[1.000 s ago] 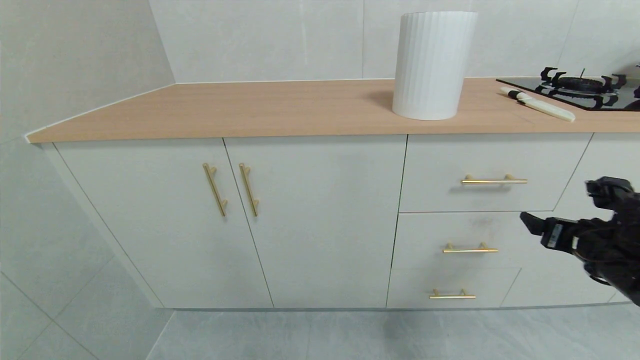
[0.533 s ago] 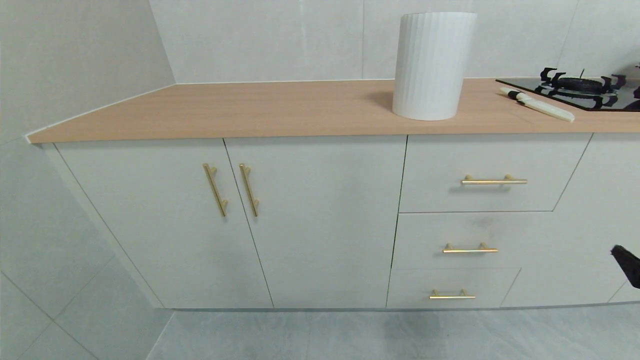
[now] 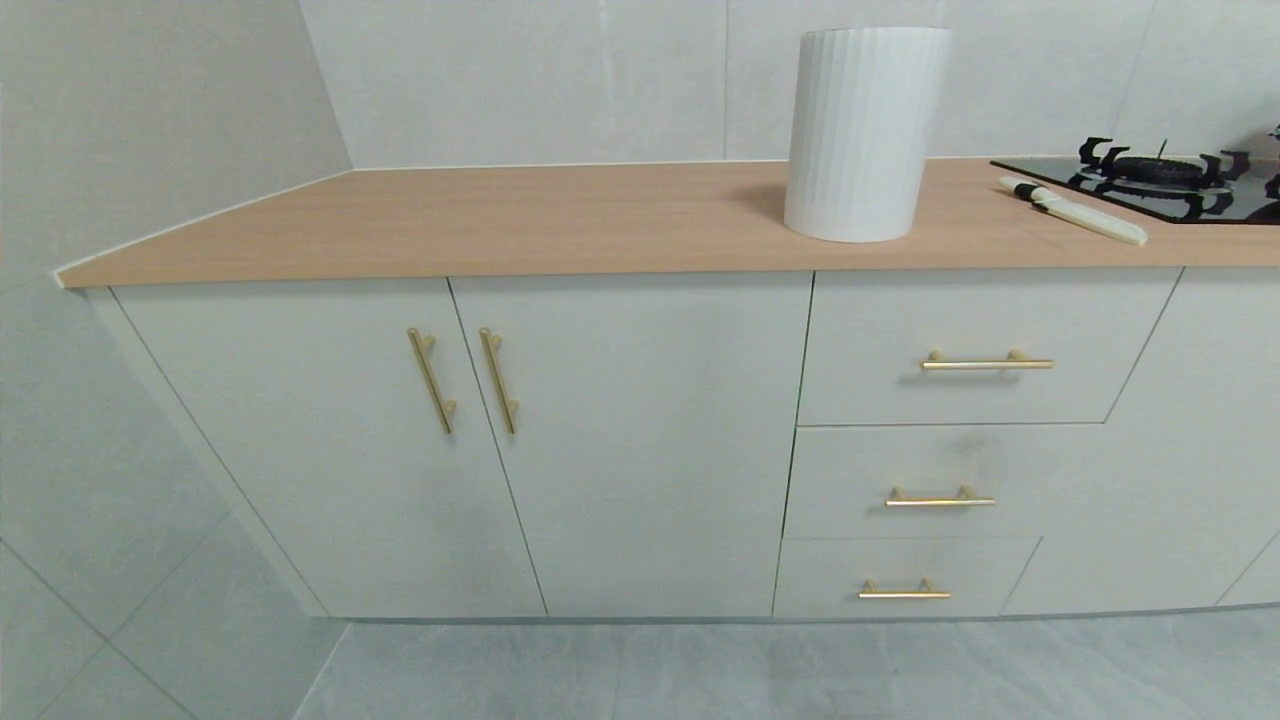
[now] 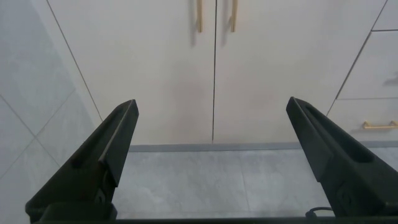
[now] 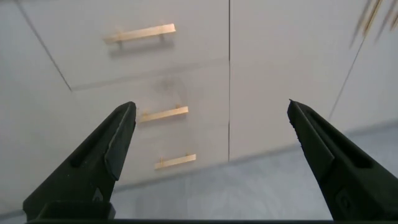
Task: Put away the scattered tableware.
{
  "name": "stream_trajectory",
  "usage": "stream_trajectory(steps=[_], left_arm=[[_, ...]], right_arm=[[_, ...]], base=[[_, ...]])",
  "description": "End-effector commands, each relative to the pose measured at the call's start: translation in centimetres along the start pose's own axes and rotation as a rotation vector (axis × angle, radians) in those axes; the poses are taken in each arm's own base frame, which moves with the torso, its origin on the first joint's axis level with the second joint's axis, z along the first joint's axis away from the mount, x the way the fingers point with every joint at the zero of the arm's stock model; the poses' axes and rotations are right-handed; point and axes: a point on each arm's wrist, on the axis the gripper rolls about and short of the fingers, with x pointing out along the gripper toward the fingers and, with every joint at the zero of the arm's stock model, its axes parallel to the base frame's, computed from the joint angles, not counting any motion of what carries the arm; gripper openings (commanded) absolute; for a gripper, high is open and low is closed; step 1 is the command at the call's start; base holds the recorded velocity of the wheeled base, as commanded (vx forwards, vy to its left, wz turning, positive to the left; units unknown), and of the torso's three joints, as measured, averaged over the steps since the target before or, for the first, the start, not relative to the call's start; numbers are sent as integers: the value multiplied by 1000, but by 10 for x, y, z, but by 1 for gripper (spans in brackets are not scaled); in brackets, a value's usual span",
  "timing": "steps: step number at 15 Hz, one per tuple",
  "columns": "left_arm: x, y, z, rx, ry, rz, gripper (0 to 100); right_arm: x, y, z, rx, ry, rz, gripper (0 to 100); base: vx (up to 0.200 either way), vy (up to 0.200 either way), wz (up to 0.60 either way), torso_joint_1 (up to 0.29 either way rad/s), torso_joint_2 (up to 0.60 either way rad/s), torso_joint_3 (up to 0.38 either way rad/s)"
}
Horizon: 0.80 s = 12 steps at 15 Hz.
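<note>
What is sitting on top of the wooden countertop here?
On the countertop stand a white ribbed container and, to its right, a cream knife lying flat next to a black hob. The container's inside cannot be seen.

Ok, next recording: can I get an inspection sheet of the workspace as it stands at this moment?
Surface: wooden countertop, carrying two things toward its right end.
Job's things: knife lying flat beside the gas stove; white ribbed container upright, apart from the knife, on its left.
Clutter: nothing seen.
Grippers: left gripper jaws open, holding nothing, facing the cabinet doors; right gripper jaws open, holding nothing, facing the drawers.
Cables: a short piece of black cable by the left gripper's right finger.
Surroundings: doors and all three drawers closed; tiled wall; tiled floor.
</note>
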Motion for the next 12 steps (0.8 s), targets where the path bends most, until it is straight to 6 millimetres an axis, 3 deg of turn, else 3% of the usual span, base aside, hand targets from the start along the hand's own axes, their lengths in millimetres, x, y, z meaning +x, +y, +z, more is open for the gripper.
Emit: stream_trajectory(steps=[1,6,12], left_arm=[[0,0,0,0,1,1,100],[0,0,0,0,1,1,100],[0,0,0,-2,-1,1,100]], right_arm=[[-28,-4,-13,-19,-112,73,100],[-39,-6,-48,-117,27,194,100],[-40,-6,-53,-55,78,229,100]], base=[[0,0,0,0,0,0],[0,0,0,0,0,0],[0,0,0,0,0,0]])
